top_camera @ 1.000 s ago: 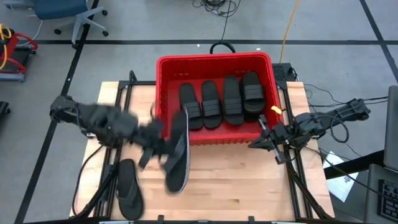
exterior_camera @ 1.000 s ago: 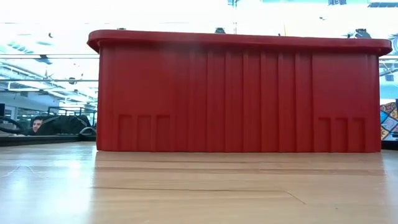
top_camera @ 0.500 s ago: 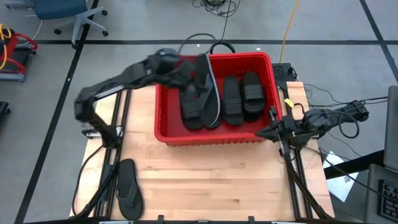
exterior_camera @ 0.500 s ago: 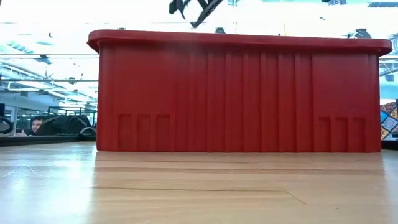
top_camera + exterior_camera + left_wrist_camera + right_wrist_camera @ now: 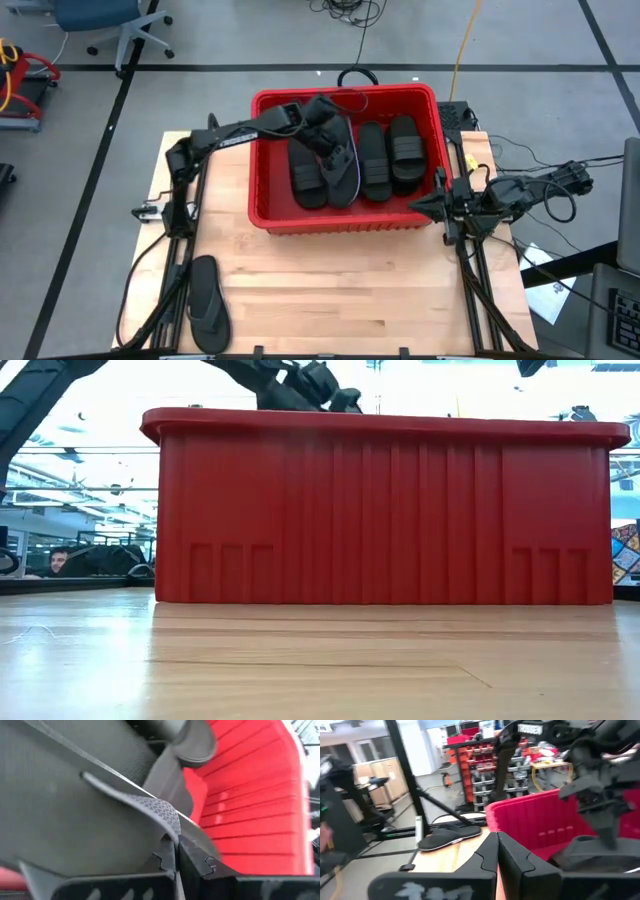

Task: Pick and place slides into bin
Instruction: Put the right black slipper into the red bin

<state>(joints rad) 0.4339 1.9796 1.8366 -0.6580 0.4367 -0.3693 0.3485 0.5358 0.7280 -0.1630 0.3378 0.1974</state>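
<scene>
- light wood counter (image 5: 340, 280) sits on a grey floor
- blue office chair (image 5: 100, 20) off in the far corner
- yellow cable (image 5: 463, 40) trails across the floor
- red-orange shelving (image 5: 480, 765) out back

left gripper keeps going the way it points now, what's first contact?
Likely the flip-flop itself: the left gripper is shut on it inside the red bin, angled down, so the flip-flop would press onto the slides lying below. Depth is unclear.

Slides (image 5: 372, 160) abreast in the bin (image 5: 262, 205) — one flip-flop (image 5: 207, 302) (front-left) on the table (image 5: 360, 290).
</scene>
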